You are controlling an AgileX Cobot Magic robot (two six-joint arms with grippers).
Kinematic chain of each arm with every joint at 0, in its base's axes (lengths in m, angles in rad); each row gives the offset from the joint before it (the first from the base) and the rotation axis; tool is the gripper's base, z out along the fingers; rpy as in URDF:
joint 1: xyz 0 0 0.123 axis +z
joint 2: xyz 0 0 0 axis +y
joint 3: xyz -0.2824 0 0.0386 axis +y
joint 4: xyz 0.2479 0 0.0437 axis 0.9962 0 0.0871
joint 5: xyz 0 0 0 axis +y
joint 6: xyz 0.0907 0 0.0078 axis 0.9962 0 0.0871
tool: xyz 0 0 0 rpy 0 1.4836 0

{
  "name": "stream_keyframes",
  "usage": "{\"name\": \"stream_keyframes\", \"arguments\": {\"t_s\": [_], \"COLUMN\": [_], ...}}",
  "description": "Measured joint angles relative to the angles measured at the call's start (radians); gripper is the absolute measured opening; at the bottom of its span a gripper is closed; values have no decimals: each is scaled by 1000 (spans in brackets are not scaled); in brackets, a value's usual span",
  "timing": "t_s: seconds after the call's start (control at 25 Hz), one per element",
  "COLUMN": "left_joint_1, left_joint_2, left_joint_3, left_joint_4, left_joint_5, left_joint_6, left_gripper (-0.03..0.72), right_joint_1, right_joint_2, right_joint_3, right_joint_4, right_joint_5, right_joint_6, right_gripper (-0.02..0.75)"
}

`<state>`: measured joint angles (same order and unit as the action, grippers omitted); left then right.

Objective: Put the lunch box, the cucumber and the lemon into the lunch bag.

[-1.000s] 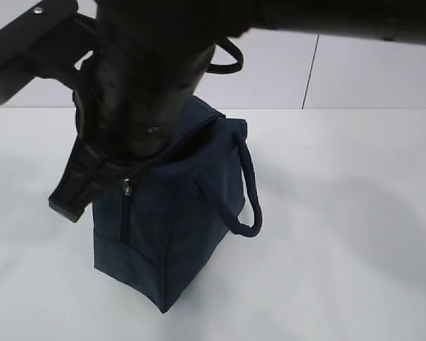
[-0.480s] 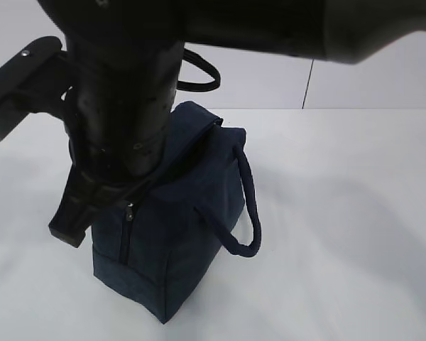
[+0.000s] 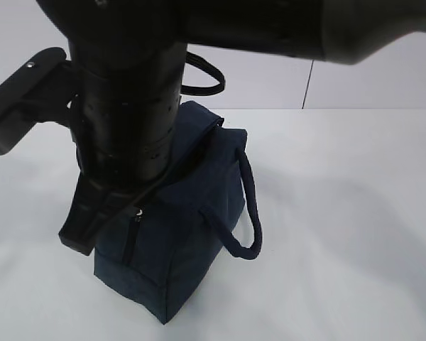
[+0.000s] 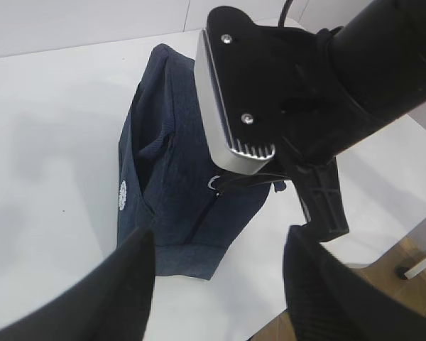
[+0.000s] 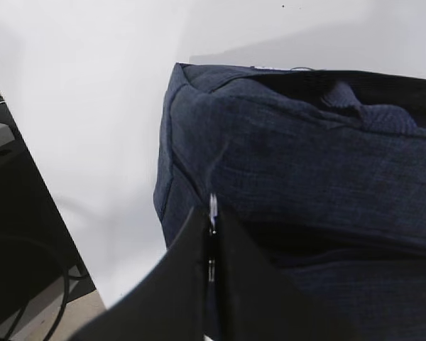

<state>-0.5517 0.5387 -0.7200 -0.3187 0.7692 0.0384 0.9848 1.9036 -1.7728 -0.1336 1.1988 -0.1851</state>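
Observation:
The dark navy lunch bag (image 3: 192,213) stands upright on the white table, with its looped handles hanging to the sides. It also shows in the left wrist view (image 4: 174,135) and the right wrist view (image 5: 305,156). My right gripper (image 5: 211,222) reaches across from the right and is shut on the silver zipper pull (image 5: 212,204) at the bag's end face; in the exterior view the right gripper (image 3: 133,210) sits on the upper part of that face. My left gripper (image 4: 220,284) is open and empty, hovering apart from the bag. The lunch box, cucumber and lemon are out of view.
The right arm's thick black body (image 3: 128,85) and its camera mount (image 4: 234,92) hang over the bag and hide its top opening. The white table (image 3: 341,213) stretches right of the bag. A table edge shows in the left wrist view (image 4: 383,249).
My right gripper has moved down the bag's end face with the zipper pull in it. The bag has shifted slightly.

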Motion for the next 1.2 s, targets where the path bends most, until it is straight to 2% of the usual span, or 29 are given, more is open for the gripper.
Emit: {"name": "stream_keyframes", "arguments": {"t_s": [0.72, 1.2], "left_joint_1": [0, 0], "left_joint_2": [0, 0], "left_joint_3": [0, 0], "left_joint_4": [0, 0], "left_joint_5": [0, 0], "left_joint_6": [0, 0], "left_gripper": [404, 404], "right_joint_1": [0, 0], "right_joint_2": [2, 21], "right_joint_3": [-22, -51], "right_joint_4": [34, -4], "right_joint_5": [-30, -69], "right_joint_6": [-40, -40], "right_gripper": [20, 20]}}
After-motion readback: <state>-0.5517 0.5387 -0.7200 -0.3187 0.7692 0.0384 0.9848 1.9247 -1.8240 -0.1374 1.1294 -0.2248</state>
